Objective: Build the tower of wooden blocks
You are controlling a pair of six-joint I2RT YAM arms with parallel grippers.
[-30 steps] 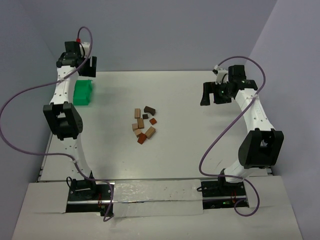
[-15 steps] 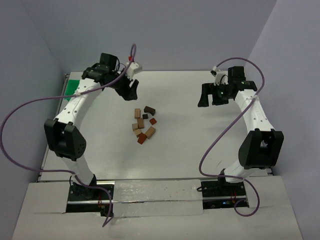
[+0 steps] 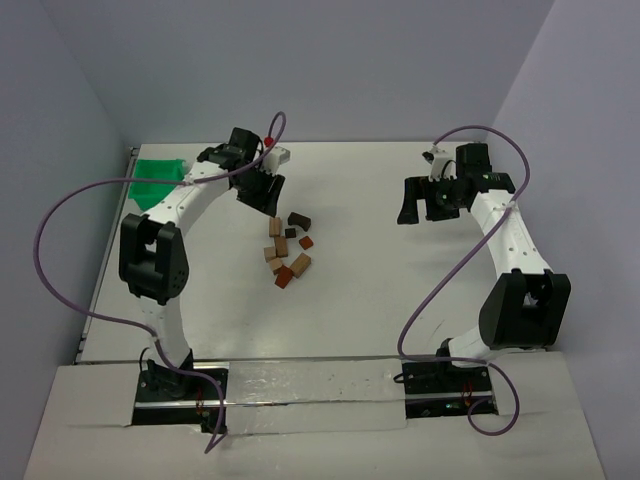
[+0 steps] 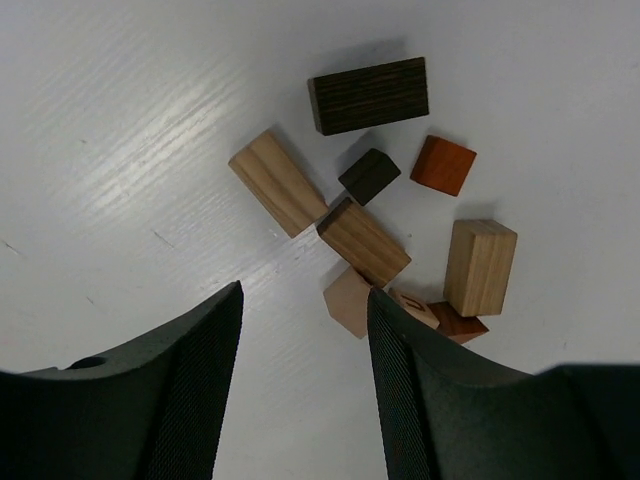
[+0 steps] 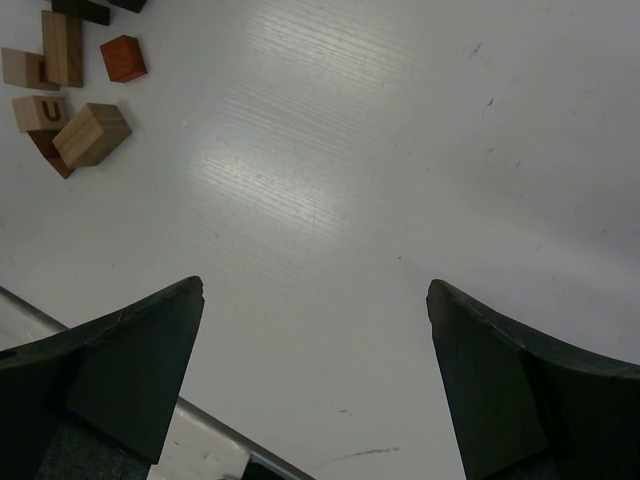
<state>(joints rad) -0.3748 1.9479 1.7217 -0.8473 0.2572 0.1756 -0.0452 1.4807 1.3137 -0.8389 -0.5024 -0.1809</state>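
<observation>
No tower stands. Several small wooden blocks point(image 3: 288, 245), tan, reddish-brown and dark brown, lie loose in a cluster at the table's middle. In the left wrist view I see a long dark block point(image 4: 368, 95), a tan block point(image 4: 277, 183), an orange-red cube point(image 4: 443, 165) and a brown block point(image 4: 363, 241). My left gripper point(image 3: 264, 192) hovers just behind the cluster, open and empty point(image 4: 303, 295). My right gripper point(image 3: 420, 205) is open and empty point(image 5: 315, 290) over bare table to the right. The blocks show at the top left of the right wrist view point(image 5: 91, 134).
A green plastic bin point(image 3: 160, 172) sits at the table's back left corner, behind the left arm. Purple cables loop off both arms. The table's near edge point(image 5: 120, 335) runs along the bottom left of the right wrist view.
My left arm swung from the back left corner by the green bin rightward to just behind the blocks. My right gripper shifted slightly toward the table's near edge.
</observation>
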